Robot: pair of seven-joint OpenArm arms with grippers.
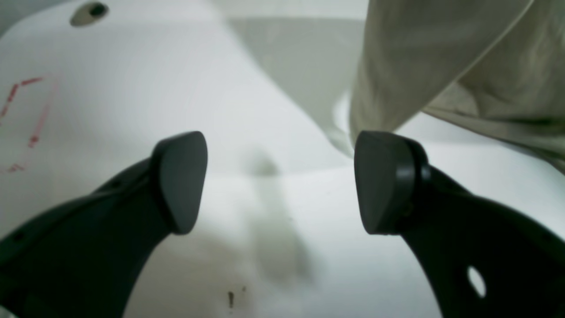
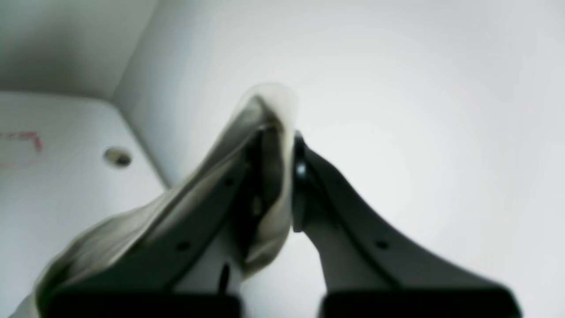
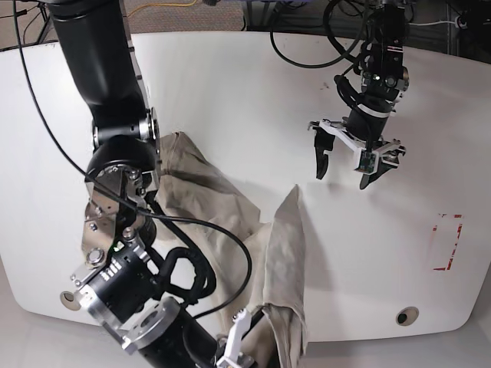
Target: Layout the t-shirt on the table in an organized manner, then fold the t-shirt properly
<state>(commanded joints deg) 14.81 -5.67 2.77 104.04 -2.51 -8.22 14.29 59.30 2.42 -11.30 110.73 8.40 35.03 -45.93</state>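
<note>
T-shirt (image 3: 230,222) partly hidden under right arm; right fingers (image 2: 304,185) blurred

We see the shirt (image 3: 230,222), plain khaki with no print, lying crumpled on the near-left part of the desk (image 3: 230,84) in the base view. One long fold of it rises off the surface toward the near edge, where the right gripper (image 2: 287,176) pinches a bunched edge of cloth. The desk is glossy white, with a grey grommet hole (image 3: 406,315) and a red outline (image 3: 449,241).
</note>
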